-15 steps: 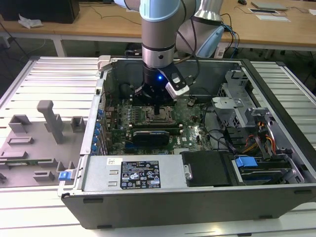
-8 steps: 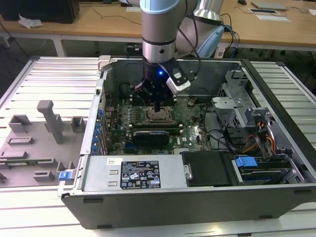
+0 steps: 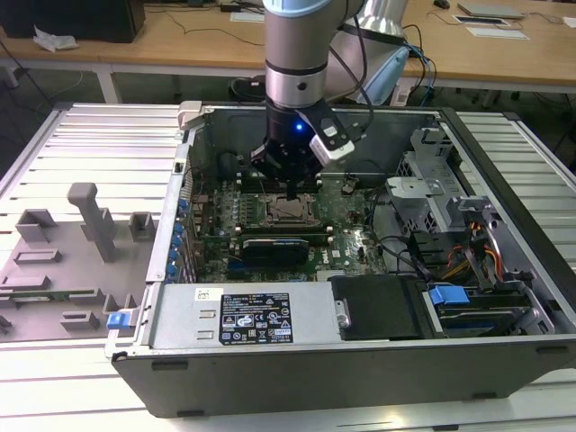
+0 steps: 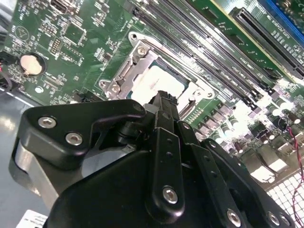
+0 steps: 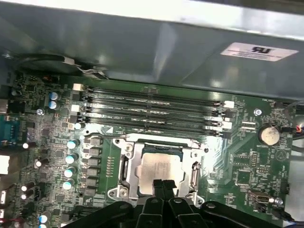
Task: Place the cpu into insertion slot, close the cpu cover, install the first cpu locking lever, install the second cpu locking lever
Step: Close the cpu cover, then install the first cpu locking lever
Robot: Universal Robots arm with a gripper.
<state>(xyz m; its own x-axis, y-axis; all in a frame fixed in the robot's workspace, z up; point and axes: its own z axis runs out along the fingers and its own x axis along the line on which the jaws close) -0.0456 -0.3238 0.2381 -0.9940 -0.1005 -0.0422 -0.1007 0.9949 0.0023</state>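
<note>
In the exterior view the black claw (image 3: 292, 192) hangs over the middle of the open steel case (image 3: 270, 360), which lies on a ribbed metal tabletop (image 3: 90, 144), with a long black card (image 3: 279, 245) at the socket's 6 o'clock. In the first wrist view its two slim fingertips (image 5: 159, 185) are pressed together with nothing between them, just above the cpu (image 5: 159, 165). The cpu's flat, matte silver square lies in the slot (image 5: 156, 146), framed by the thin, shiny metal cover (image 5: 130, 164).
</note>
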